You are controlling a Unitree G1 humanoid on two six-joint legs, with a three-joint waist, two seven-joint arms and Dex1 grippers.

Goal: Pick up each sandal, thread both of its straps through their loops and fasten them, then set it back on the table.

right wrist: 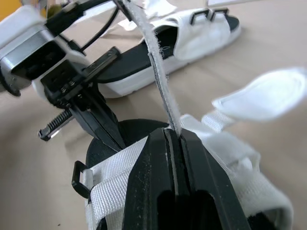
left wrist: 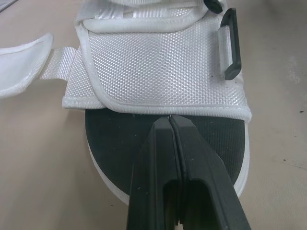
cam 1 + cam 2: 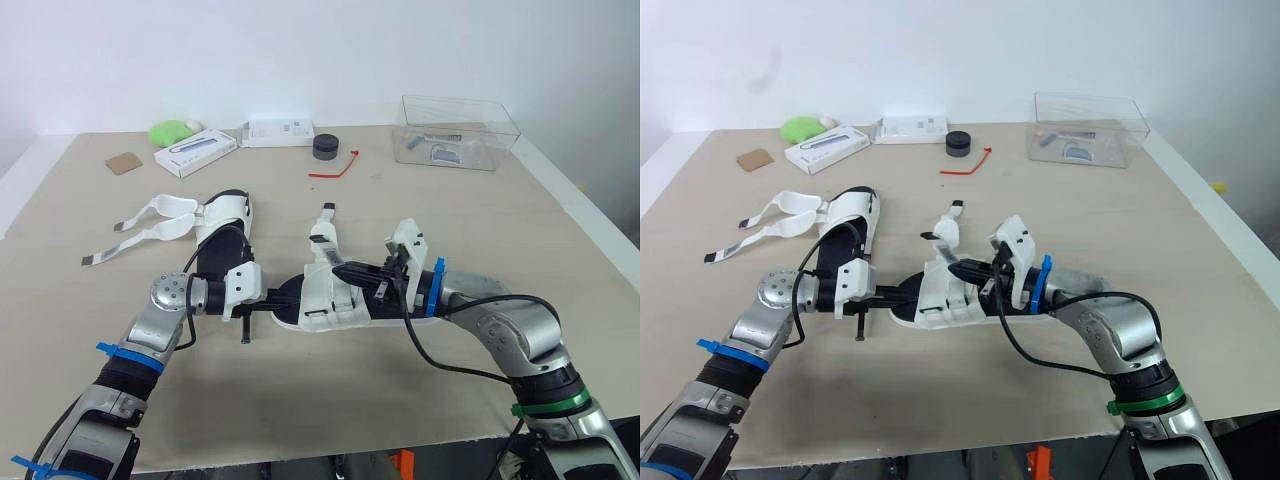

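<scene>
A white sandal with a black insole (image 3: 330, 296) lies at the table's centre between my two grippers. My left gripper (image 2: 169, 118) is shut, its tips resting on the insole against the edge of the white upper (image 2: 163, 67); a black loop (image 2: 230, 45) sits at that upper's side. My right gripper (image 1: 172, 132) is shut on one of this sandal's straps (image 1: 153, 57), which rises taut from between the fingers. The second sandal (image 3: 225, 235) lies to the left, with both straps (image 3: 150, 225) spread flat on the table.
Along the far edge stand a clear plastic box (image 3: 460, 130), two white boxes (image 3: 195, 153) (image 3: 280, 131), a green object (image 3: 170, 131), a black puck (image 3: 326, 146), a red tie (image 3: 335, 168) and a cardboard piece (image 3: 124, 162).
</scene>
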